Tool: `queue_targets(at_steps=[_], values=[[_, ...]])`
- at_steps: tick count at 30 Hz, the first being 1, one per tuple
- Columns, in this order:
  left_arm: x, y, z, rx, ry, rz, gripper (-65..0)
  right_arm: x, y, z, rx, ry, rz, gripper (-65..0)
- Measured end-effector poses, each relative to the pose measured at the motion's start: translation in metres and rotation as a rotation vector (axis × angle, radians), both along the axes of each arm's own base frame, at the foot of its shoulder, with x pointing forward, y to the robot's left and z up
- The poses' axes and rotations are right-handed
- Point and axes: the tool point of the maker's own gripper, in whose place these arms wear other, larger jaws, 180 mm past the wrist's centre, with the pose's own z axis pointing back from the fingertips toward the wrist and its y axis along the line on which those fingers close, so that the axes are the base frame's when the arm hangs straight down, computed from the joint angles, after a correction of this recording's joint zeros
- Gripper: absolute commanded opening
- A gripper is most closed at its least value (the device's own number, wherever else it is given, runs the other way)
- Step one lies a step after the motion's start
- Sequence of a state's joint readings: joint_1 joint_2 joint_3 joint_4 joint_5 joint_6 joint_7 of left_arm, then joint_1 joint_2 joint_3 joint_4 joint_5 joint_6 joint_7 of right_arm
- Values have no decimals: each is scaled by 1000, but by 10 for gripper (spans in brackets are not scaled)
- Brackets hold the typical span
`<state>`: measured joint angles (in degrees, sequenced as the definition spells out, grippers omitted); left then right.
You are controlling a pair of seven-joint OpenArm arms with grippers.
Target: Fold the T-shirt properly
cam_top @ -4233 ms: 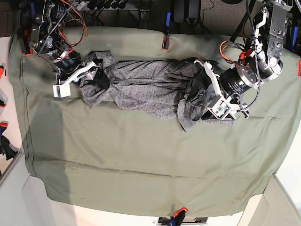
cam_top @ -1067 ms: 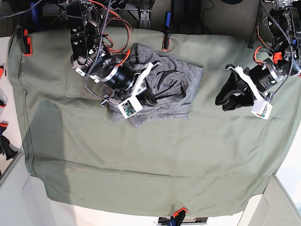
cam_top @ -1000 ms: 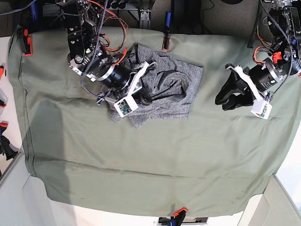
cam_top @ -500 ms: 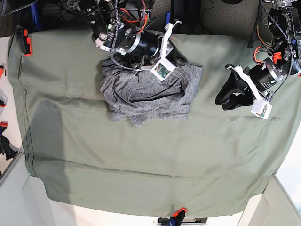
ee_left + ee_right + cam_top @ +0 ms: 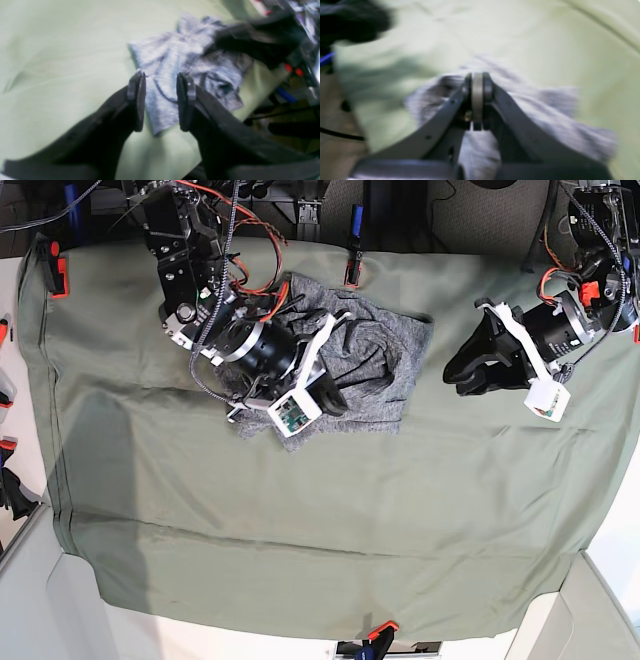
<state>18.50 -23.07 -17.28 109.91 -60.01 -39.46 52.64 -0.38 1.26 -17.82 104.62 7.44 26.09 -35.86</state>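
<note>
The T-shirt [image 5: 385,360] is a mottled grey bundle, folded small and wrinkled, on the far middle of the olive-green table cloth [image 5: 300,520]. My right gripper [image 5: 342,385] hovers over the shirt's left front part. In the right wrist view the gripper [image 5: 477,85] is shut above the blurred shirt [image 5: 545,120], and no cloth shows between the pads. My left gripper [image 5: 462,372] is open and empty to the right of the shirt, apart from it. In the left wrist view its fingertips [image 5: 136,85] frame the shirt [image 5: 175,57] beyond them.
Red clamps hold the cloth at the far edge [image 5: 352,272], the far left corner [image 5: 54,277] and the near edge [image 5: 381,632]. Cables and arm bases [image 5: 185,230] crowd the back left. The table's pale edge [image 5: 30,600] shows at the lower left.
The shirt went from a long spread strip to a compact bundle. Then my right arm swung from the shirt's far edge onto its front left. My left gripper shifted slightly toward the shirt.
</note>
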Motion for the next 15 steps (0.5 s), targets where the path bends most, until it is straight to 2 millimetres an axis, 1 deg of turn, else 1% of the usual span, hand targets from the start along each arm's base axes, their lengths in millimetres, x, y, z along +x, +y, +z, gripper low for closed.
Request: queue_targets(at_steps=[2,4,7,9,11,13,15], values=[[-5,-21,-6,32,5,-68,-573,5,-7,1,-2,-3,-22,-650],[-12,-47,-11,23,-2,-137,-606,5,-8,-6,-3,16,-24,-650],[-21,-81,-23,63,-27,-237,-608,7,-6,-30,-18,81,-12,-650],[-19,-95,-31,146,-67,-294,-608,15,-5,-41,-23,105,-12,-650],[-17,-107,-35,205,-101,-328,-608,27,-5,-47,-21,112,-15,-650],[-25,-125,-41,213,-102,-372,-608,39,-6,-53,-18,112,-25,-650],[-39,-141,-45,197,-87,-423,-608,49,-6,-62,-22,129,-35,-650]])
